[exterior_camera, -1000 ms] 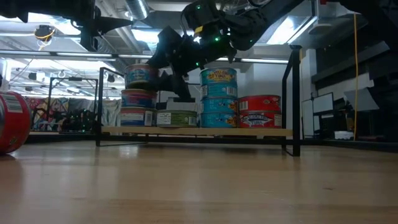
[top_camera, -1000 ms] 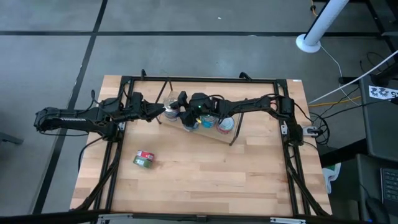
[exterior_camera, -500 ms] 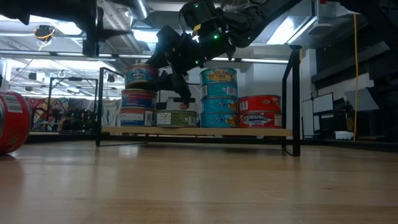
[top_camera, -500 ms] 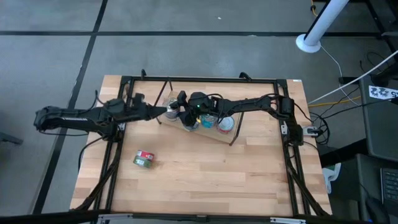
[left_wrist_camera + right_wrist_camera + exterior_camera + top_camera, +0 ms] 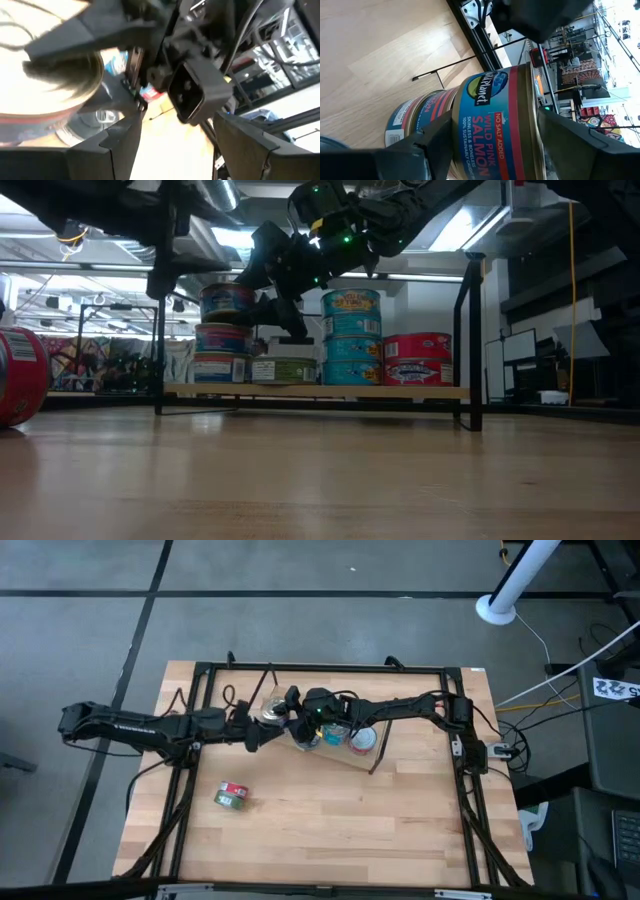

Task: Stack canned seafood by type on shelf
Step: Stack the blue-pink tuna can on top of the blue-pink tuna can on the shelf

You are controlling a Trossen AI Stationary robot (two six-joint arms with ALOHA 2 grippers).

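The shelf (image 5: pixel 400 392) carries four groups of tins. From the left they are a blue stack of three, one green tin (image 5: pixel 285 370), a teal stack of three (image 5: pixel 350 335) and two red tins (image 5: pixel 415 360). The top tin of the left stack (image 5: pixel 226 301) is a pink-salmon tin (image 5: pixel 495 100) resting on the tin below. My right gripper (image 5: pixel 277 305) (image 5: pixel 292 718) has that tin between its fingers, one above the other. The fingers grip the tin at its top and bottom. My left gripper (image 5: pixel 252 737) (image 5: pixel 177 125) is open and empty, just off the shelf's near left corner.
One red tin and one green tin (image 5: pixel 232 797) (image 5: pixel 14 375) lie on their sides on the tabletop, toward the near left. The black frame (image 5: pixel 200 670) borders the table. Bare wood lies near and right of the shelf (image 5: pixel 400 830).
My left gripper has come down lower, and its arm has swung with it. The top tin stays on the stack. My right gripper has kept its place.
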